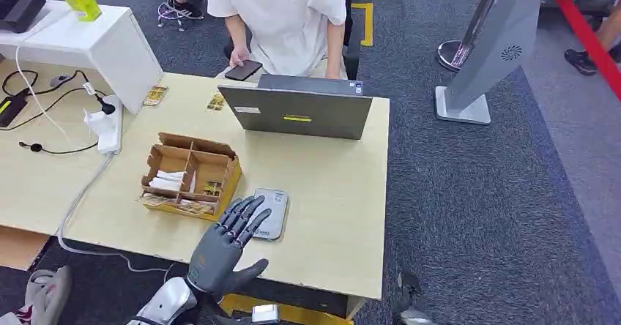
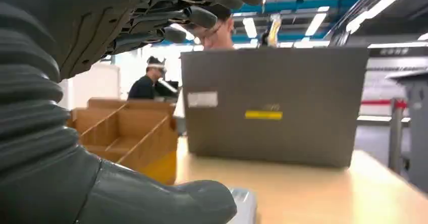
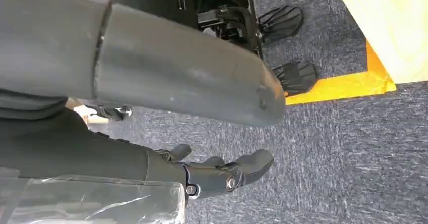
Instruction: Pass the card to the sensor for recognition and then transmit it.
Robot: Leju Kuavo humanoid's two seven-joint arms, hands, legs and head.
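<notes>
Silver arm, grey ribbed wrist cover, dark fingers [image 1: 245, 215]

We see a pale wood-grain surface [image 1: 322, 186], smooth and matt. At centre left of the head view sits a brown cardboard box [image 1: 192, 175], dull and rough-edged. The laptop [image 1: 296, 109] lid looks like matt grey metal or plastic. Our left hand [image 1: 227, 241] is dark grey, faintly glossy plastic. The floor carpet [image 1: 476, 215] looks coarse.
</notes>
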